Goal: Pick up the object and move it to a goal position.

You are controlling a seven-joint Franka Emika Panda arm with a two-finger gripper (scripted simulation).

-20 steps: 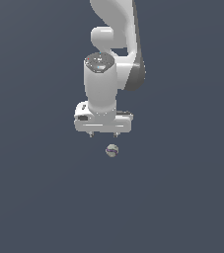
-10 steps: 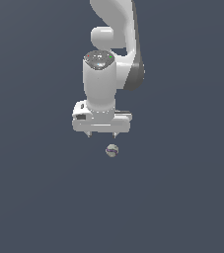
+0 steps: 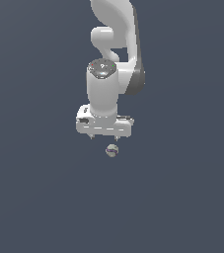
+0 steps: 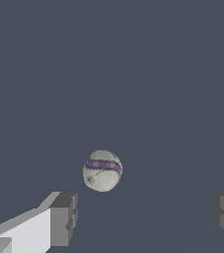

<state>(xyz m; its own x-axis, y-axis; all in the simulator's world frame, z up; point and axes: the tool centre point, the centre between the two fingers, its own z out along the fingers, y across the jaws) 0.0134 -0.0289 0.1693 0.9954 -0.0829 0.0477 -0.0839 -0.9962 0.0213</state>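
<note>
Pincer [image 3: 104, 138] spread wide, empty, above ball [image 3: 112, 150], not touching.

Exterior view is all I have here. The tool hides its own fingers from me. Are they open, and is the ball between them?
Observer: Open. In the wrist view the two fingers stand far apart, and the ball is not between them yet; it lies ahead of the tips.
Operator: Is it centred on the gap?
Observer: No. It sits nearer one finger than the other.
Operator: Does the tool touch it?
Observer: No. The wrist view shows bare floor between the ball and both fingertips.
Operator: Any marking on it?
Observer: A purple band crosses its pale surface.
</note>
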